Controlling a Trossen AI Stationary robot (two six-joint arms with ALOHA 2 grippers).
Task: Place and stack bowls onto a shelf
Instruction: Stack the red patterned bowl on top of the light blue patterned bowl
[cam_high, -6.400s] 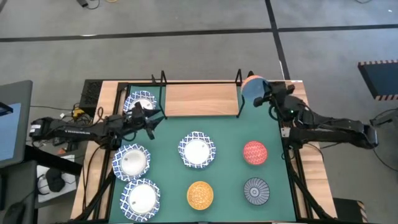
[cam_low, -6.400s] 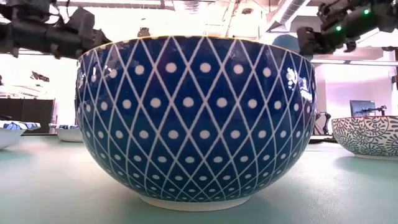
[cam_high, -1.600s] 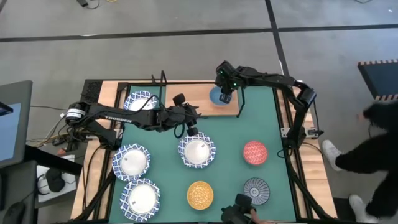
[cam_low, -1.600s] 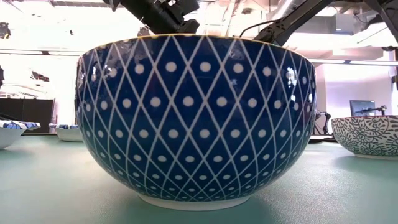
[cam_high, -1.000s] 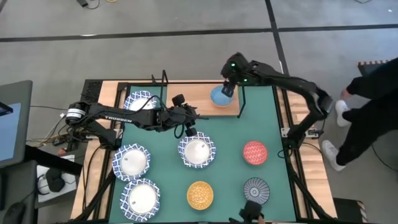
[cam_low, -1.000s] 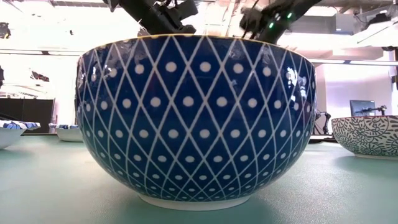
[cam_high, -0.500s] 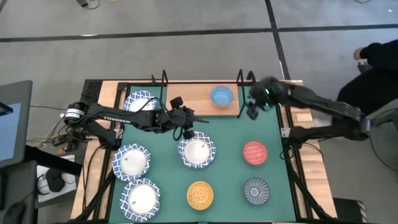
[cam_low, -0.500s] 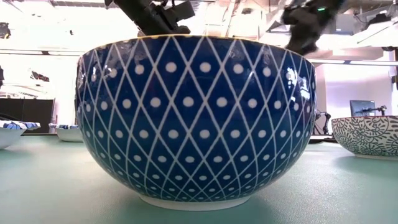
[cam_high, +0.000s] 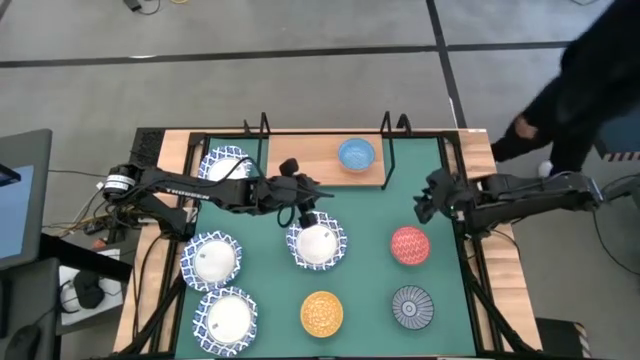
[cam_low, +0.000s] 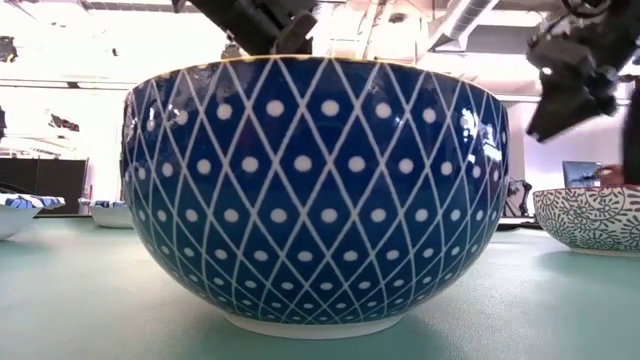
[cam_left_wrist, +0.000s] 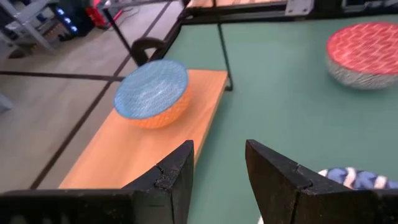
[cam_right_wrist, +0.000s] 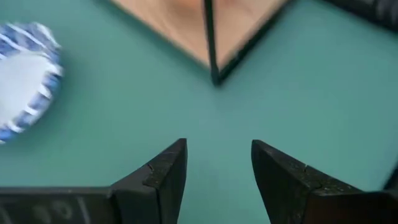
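Observation:
The light blue bowl (cam_high: 355, 155) (cam_left_wrist: 151, 93) stands on its foot on the shelf (cam_high: 300, 160), at the board's right end. My left gripper (cam_high: 307, 203) (cam_left_wrist: 219, 171) hovers open by the far rim of the middle white lattice bowl (cam_high: 317, 243), touching nothing. My right gripper (cam_high: 424, 203) (cam_right_wrist: 217, 171) (cam_low: 560, 95) is open over the green mat, right of the shelf and far of the red bowl (cam_high: 409, 245) (cam_left_wrist: 364, 53). Three more white lattice bowls (cam_high: 225, 165) (cam_high: 212, 258) (cam_high: 228, 315), the orange-yellow bowl (cam_high: 321, 312) and the dark grey bowl (cam_high: 412, 306) (cam_low: 590, 215) sit on the mat.
The shelf's black wire end supports (cam_high: 386, 150) (cam_high: 263, 150) (cam_right_wrist: 210, 37) rise at both ends of the board. One lattice bowl (cam_low: 315, 195) fills the low view. A person (cam_high: 585, 80) moves past the table's far right corner.
My right gripper has left the light blue bowl, which stays on the shelf. It has swung off the board toward the table's right and near edges and now hangs over the mat. The person has walked along the right side toward the far end.

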